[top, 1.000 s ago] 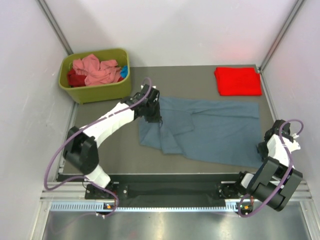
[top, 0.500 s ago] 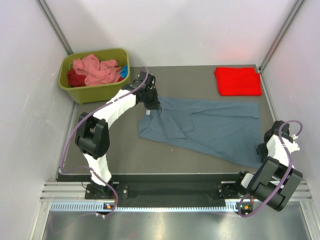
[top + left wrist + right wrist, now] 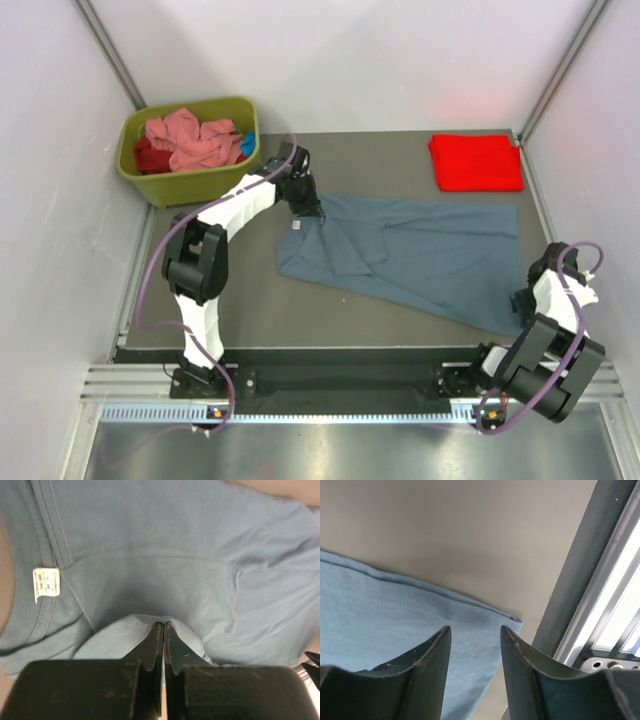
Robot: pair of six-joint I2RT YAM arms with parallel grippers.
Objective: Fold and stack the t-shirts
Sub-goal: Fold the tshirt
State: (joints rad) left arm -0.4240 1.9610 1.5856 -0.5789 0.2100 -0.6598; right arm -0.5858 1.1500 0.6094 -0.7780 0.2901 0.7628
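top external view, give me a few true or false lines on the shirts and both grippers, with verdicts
1. The left gripper is shut on a fold of the blue-grey t-shirt. True.
2. The red t-shirt lies inside the bin. False: it lies folded on the table, at the far right corner.
3. The right gripper is clamped on the blue-grey t-shirt. False: its jaws stand open with nothing between them.
4. The bin holds crumpled pink clothes. True.
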